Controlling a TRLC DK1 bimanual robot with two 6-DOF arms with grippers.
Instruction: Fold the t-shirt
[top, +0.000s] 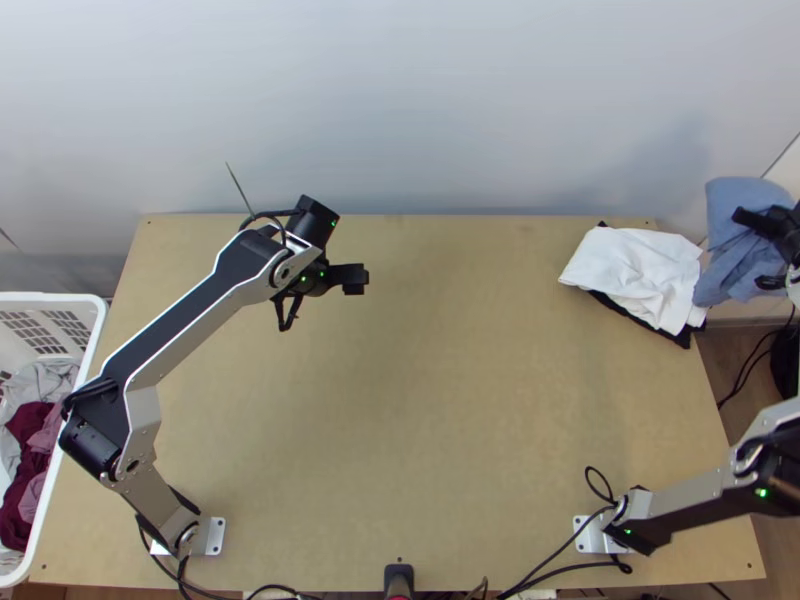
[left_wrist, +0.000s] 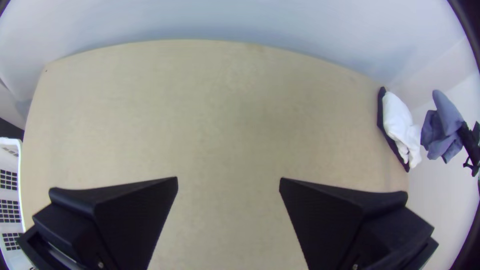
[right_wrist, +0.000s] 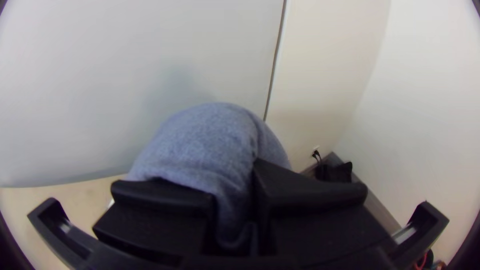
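- The blue garment (top: 738, 255), probably the t-shirt, is a soft, matte, finely flecked knit; it hangs bunched at the far right, past the table's right edge, with a rounded fold bulging up over the fingers.
- The right gripper (top: 766, 224) has its flat black fingers pressed together on a gathered fold of it; which part of the garment this is, I cannot tell.
- The left gripper (top: 358, 278) is above the far left part of the table, its wedge-shaped fingers (left_wrist: 135, 215) spread wide with bare space between them.
- A white cloth (top: 635, 268), thin and creased, lies loosely folded at the table's far right corner, on a black cloth (top: 684, 339) that is mostly hidden, showing as a dark border.
- The light wooden table (top: 430, 420) is smooth and flat.
- At the left, a white plastic basket (top: 97, 335) with a latticed wall is cut off by the top view's edge; crumpled maroon cloth (top: 30, 465) and pale grey cloth (top: 45, 382) lie inside.
- The right arm is partly cut off, too.
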